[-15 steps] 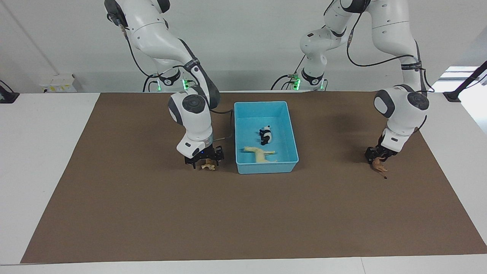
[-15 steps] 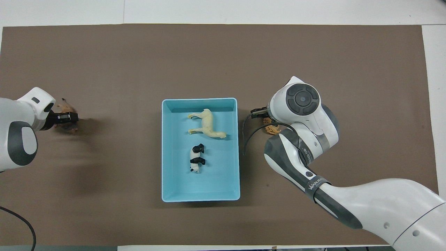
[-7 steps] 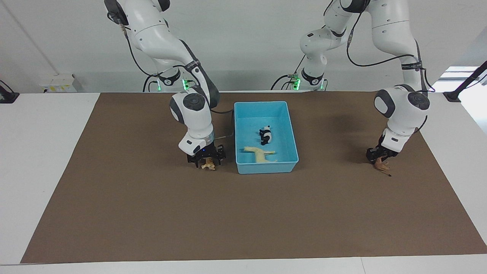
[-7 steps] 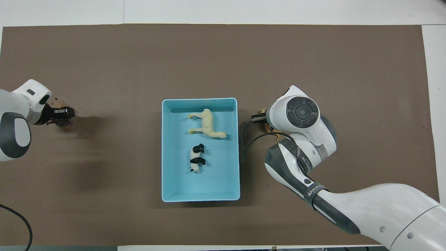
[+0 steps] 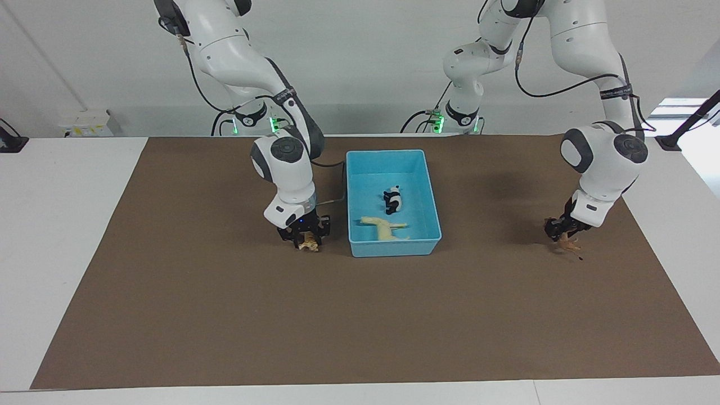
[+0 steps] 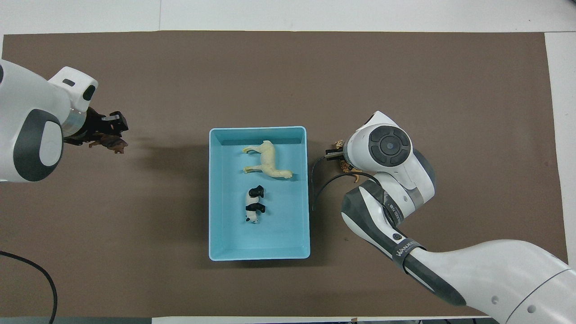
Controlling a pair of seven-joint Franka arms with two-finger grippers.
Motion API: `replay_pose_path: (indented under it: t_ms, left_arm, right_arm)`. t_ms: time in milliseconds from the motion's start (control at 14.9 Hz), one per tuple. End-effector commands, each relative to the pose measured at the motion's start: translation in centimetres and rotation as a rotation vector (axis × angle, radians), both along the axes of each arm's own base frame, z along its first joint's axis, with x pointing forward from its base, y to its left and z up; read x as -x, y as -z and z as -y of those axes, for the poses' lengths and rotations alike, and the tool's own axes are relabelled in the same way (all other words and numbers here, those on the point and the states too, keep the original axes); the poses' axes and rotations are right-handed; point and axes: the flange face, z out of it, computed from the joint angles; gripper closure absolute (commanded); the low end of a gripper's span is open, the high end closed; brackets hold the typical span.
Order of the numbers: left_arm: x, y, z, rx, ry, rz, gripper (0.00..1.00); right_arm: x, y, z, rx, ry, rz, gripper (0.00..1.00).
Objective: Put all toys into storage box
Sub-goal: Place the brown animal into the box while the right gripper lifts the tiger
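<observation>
At centre frame my storage box (image 5: 433,191) holds the panda (image 5: 392,199) and cream horse (image 5: 383,228). Just beside it, my right gripper (image 5: 306,239) is clamped on the tiger (image 5: 308,244) low over the mat (image 5: 360,320). Near the facing view's right edge, my left gripper (image 5: 564,233) grips the lion (image 5: 567,244), lifted.

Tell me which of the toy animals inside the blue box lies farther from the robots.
The cream horse. In the storage box it lies farther from the robots than the black-and-white panda; the other two toys are outside, at the grippers.
</observation>
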Motion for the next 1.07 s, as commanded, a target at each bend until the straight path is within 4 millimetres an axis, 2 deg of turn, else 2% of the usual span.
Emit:
replay_pose_path:
  t_ms: [0,67,134,268,335,402,469,603,737,804,871,938,1005]
  left_arm:
    - [3.8,-2.8,10.7,-0.023,-0.144,0.008,0.74]
    - [5.0,-2.9,14.4,-0.020,-0.173,0.020,0.74]
    - [6.1,-2.9,17.2,-0.014,-0.182,0.030,0.74]
    - [8.5,-2.3,20.9,0.003,-0.178,0.049,0.73]
    - [10.0,-1.5,22.2,0.009,-0.162,0.060,0.65]
    - [11.3,-0.6,22.6,0.018,-0.144,0.074,0.37]
    - [12.4,0.3,23.0,0.020,-0.129,0.079,0.01]
    - [13.9,0.3,24.3,0.006,-0.103,0.062,0.00]
    - [14.0,-0.3,24.3,-0.015,-0.102,0.039,0.00]
    - [13.8,-1.1,23.8,-0.033,-0.101,0.020,0.00]
    - [13.4,-2.7,22.7,-0.051,-0.091,0.001,0.00]
    - [12.5,-4.3,20.2,-0.059,-0.064,-0.011,0.00]
    - [11.4,-6.2,16.4,-0.058,-0.039,-0.010,0.00]
  right_arm:
    - [-1.4,-3.4,0.0,0.030,0.029,-0.020,1.00]
    - [-2.1,-5.0,0.0,0.045,0.038,-0.030,1.00]
    - [-2.8,-6.7,0.2,0.059,0.049,-0.037,1.00]
    - [-4.0,-10.2,0.2,0.075,0.066,-0.050,1.00]
    - [-4.3,-11.8,0.3,0.078,0.076,-0.055,1.00]
    - [-4.5,-13.1,0.4,0.073,0.087,-0.062,1.00]
    - [-4.4,-14.0,0.3,0.058,0.088,-0.069,1.00]
    - [-4.1,-15.3,0.6,0.043,0.070,-0.074,1.00]
    - [-4.0,-15.3,0.5,0.045,0.064,-0.077,1.00]
    - [-4.0,-15.3,0.4,0.044,0.064,-0.078,1.00]
    - [-3.9,-15.4,0.1,0.043,0.066,-0.076,1.00]
    - [-3.8,-15.6,-0.4,0.032,0.071,-0.075,1.00]
    - [-3.3,-16.5,-2.5,-0.015,0.079,-0.076,1.00]
